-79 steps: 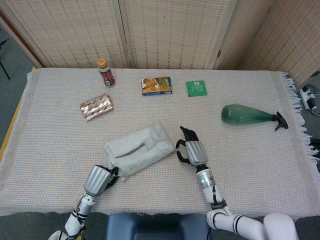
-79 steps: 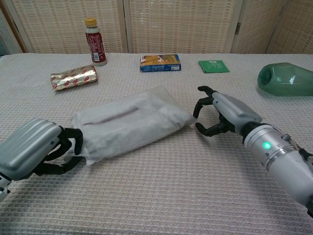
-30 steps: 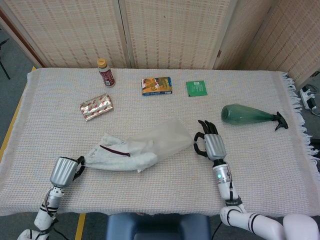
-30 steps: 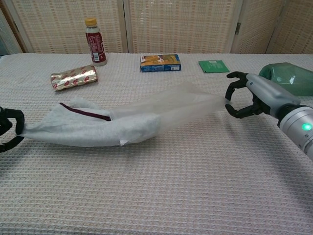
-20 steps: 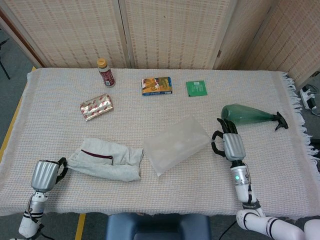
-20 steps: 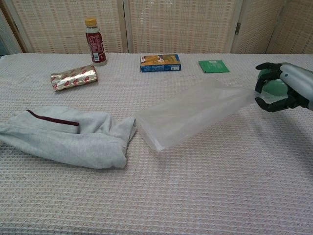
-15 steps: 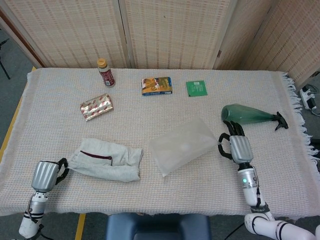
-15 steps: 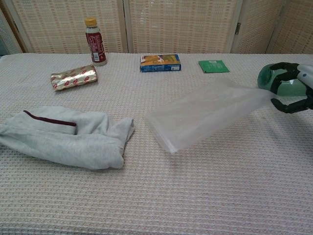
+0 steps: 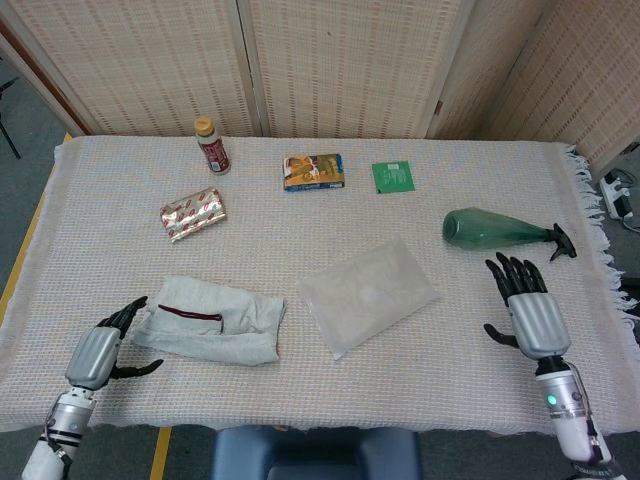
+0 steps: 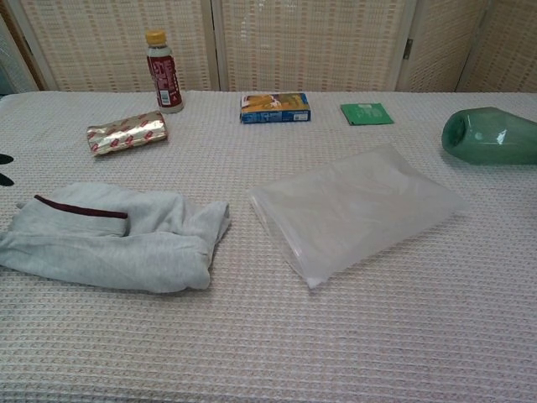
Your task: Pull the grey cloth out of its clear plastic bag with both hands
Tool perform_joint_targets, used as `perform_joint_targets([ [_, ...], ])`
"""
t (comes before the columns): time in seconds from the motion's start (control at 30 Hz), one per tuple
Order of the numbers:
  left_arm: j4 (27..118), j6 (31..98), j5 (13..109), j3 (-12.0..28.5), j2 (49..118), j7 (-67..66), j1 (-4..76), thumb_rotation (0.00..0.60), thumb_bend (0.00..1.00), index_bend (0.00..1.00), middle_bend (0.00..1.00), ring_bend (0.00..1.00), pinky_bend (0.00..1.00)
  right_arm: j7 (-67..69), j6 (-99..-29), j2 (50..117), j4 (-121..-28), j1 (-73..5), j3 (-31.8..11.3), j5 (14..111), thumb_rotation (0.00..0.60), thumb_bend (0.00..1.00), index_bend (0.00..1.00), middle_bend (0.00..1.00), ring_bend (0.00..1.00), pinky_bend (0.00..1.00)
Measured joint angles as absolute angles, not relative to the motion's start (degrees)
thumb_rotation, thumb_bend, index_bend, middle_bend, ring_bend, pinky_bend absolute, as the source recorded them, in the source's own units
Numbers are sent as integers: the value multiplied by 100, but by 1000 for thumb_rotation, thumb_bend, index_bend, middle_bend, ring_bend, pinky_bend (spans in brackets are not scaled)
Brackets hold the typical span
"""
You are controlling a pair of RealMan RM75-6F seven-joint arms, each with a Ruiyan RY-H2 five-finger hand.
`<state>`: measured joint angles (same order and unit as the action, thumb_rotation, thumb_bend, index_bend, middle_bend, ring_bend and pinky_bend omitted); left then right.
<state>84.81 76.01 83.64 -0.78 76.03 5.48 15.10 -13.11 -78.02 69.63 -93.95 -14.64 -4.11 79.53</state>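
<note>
The grey cloth [image 9: 212, 320] [image 10: 113, 238], with a dark red trim line, lies crumpled on the table at front left, outside the bag. The clear plastic bag [image 9: 367, 295] [image 10: 357, 208] lies flat and empty to its right, a small gap between them. My left hand [image 9: 100, 348] is open with fingers spread just left of the cloth, touching nothing. My right hand [image 9: 530, 308] is open, fingers spread, well right of the bag. In the chest view only dark fingertips [image 10: 5, 168] of the left hand show at the left edge; the right hand is out of that view.
A green glass bottle [image 9: 495, 230] [image 10: 489, 134] lies on its side at the right, near my right hand. At the back stand a small drink bottle [image 9: 211, 145], a blue-and-yellow box [image 9: 313, 171] and a green packet [image 9: 393, 176]. A foil packet [image 9: 193, 213] lies back left.
The cloth has come fully out of the bag as the hands pulled apart. Both hands have since let go and opened; the bag dropped flat and the right hand drew back rightward.
</note>
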Motion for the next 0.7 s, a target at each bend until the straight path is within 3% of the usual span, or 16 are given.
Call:
perform_joint_targets([
  [0.1,9317,7536,8200,-107,6835,98,1427,421,151,31,145,157,245,-1605,-8271,6601,-9706,-1095,-206,8132,600,121,0,0,0,0],
  [0.2,9611,7808,8150,-132,6535,-298,1220,424,155,82,147,140,216,-1831,-8693,6414,-9912,-751,-31,8290,600,121,0,0,0,0],
  [0.37,9472,8628,8300,-182,6594,-507,796,425,160,124,143,101,198,-1950,-9201,6377,-9842,-290,157,8492,600,123,0,0,0,0],
  [0.5,9368,9149,8645,-182,6552,-461,537,423,168,142,142,96,194,-1638,-9193,6322,-9703,-222,134,8454,600,122,0,0,0,0],
  [0.7,9280,9281,8709,-111,6545,-599,408,423,183,167,142,95,193,-1281,-9012,6163,-9650,-222,56,8422,600,123,0,0,0,0],
])
